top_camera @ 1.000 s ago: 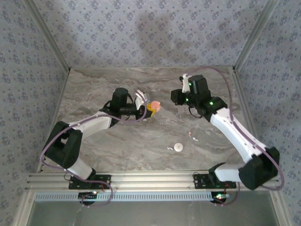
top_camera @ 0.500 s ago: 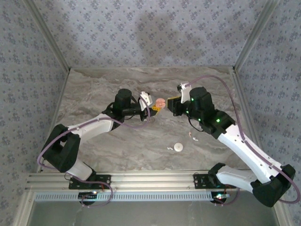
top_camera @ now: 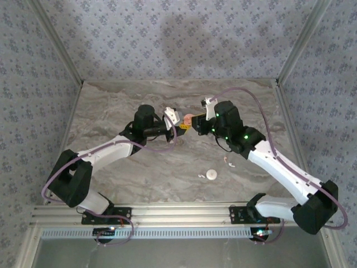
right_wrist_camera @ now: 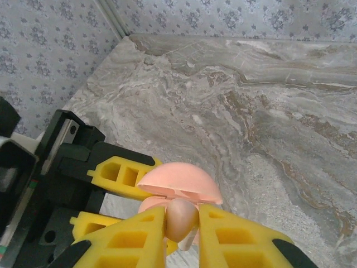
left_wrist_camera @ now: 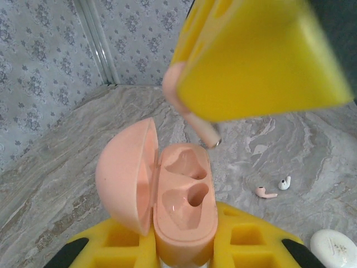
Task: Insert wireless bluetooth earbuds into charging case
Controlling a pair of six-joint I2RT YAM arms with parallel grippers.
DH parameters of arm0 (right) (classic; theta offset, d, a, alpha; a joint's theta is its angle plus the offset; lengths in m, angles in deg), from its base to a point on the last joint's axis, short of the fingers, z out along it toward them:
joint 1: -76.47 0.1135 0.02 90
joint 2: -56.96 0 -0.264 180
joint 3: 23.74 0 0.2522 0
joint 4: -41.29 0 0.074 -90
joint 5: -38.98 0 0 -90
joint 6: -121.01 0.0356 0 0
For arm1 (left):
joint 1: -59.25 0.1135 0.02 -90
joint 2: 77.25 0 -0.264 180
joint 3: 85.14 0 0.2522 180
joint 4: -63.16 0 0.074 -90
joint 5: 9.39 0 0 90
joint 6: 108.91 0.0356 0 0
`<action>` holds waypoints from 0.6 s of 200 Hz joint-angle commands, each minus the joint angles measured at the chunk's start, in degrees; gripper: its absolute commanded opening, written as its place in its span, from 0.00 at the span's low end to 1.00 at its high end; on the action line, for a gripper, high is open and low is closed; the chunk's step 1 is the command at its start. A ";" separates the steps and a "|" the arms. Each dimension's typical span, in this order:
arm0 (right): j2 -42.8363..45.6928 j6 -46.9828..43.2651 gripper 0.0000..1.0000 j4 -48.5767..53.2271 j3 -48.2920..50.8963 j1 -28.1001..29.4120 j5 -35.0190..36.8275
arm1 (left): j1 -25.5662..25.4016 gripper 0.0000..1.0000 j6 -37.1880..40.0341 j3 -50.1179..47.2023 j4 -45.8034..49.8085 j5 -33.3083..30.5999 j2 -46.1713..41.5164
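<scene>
Now: left gripper (top_camera: 179,126) clamps open pink plastic charging case (left_wrist_camera: 184,212); right gripper (right_wrist_camera: 179,234) pinches pink stemmed earbud (left_wrist_camera: 201,127) just above it, over table's (top_camera: 139,178) far half.

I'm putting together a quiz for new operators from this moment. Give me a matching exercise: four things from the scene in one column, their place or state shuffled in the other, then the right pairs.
Things
1. pink charging case
2. pink earbud above the case
3. white round case
4. loose pink earbud

Places or states
a. lying on the table next to a white earbud
b. pinched in the right end effector
c. open, both sockets empty, clamped in the left end effector
d. shut, resting on the table

Pairs: 1-c, 2-b, 3-d, 4-a
</scene>
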 commanded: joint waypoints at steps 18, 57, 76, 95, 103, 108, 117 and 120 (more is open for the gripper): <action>-1.14 -0.76 0.19 -3.20 -1.71 0.59 -1.51 | -0.48 0.19 -1.97 1.27 -3.32 -0.46 -1.47; -1.67 -0.83 0.19 -3.33 -1.90 1.05 -1.70 | -0.46 0.19 -3.55 0.82 -4.96 -1.28 -1.55; -1.88 -0.92 0.19 -3.66 -1.90 1.19 -1.61 | -0.46 0.19 -4.28 0.85 -5.53 -1.25 -1.46; -2.05 -0.98 0.19 -3.80 -2.06 1.33 -1.17 | -0.50 0.19 -4.39 0.84 -5.58 -1.12 -1.49; -2.15 -0.99 0.19 -3.95 -2.07 1.27 -0.91 | -0.47 0.18 -4.39 0.83 -5.52 -1.07 -1.54; -2.11 -1.00 0.19 -4.06 -2.06 1.27 -0.70 | -0.52 0.18 -4.39 0.83 -5.57 -0.99 -1.57; -2.14 -1.08 0.19 -4.58 -1.96 1.29 -0.41 | -0.49 0.18 -4.39 0.91 -5.37 -0.84 -1.67; -2.15 -1.10 0.19 -4.78 -1.96 1.33 -0.39 | -0.52 0.18 -4.39 0.90 -5.32 -0.81 -1.63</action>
